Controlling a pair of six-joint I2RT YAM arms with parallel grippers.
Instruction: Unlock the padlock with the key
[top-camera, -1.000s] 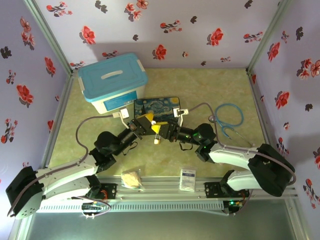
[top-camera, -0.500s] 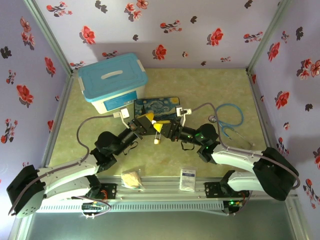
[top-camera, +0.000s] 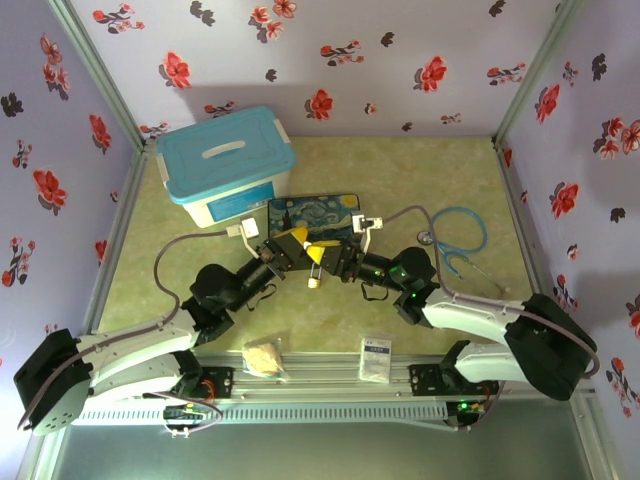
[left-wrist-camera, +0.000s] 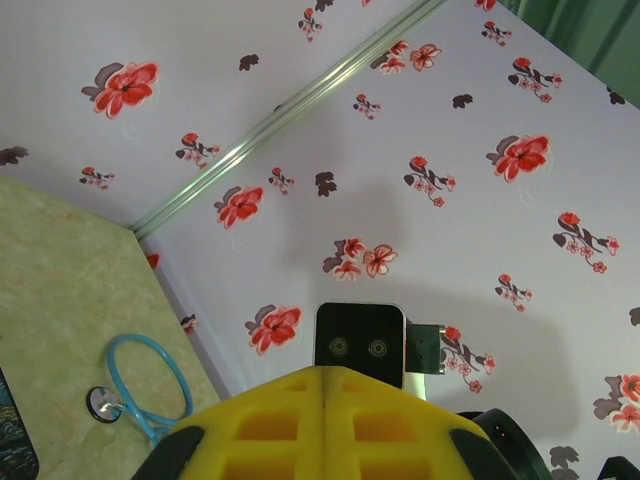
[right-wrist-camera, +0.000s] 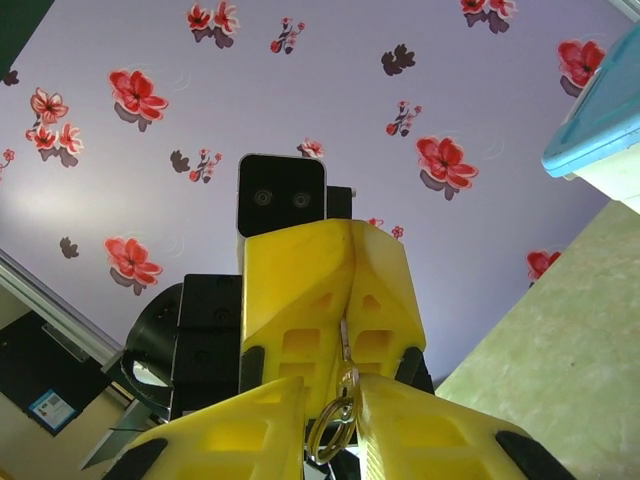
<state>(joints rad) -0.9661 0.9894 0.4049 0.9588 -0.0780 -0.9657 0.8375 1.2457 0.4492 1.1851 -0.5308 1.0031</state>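
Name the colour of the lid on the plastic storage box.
Light blue lid, clearest in the top external view.

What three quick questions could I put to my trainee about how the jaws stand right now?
1. True or false: the left jaws stand wide open.
2. Pick one. Between the right jaws sits: A, a metal loop; B, a white cap; C, nothing.
3. Fill in: on the table, behind the right arm, lies a blue ___.
Key: 1 false, they are shut. 2 A. 3 stethoscope.
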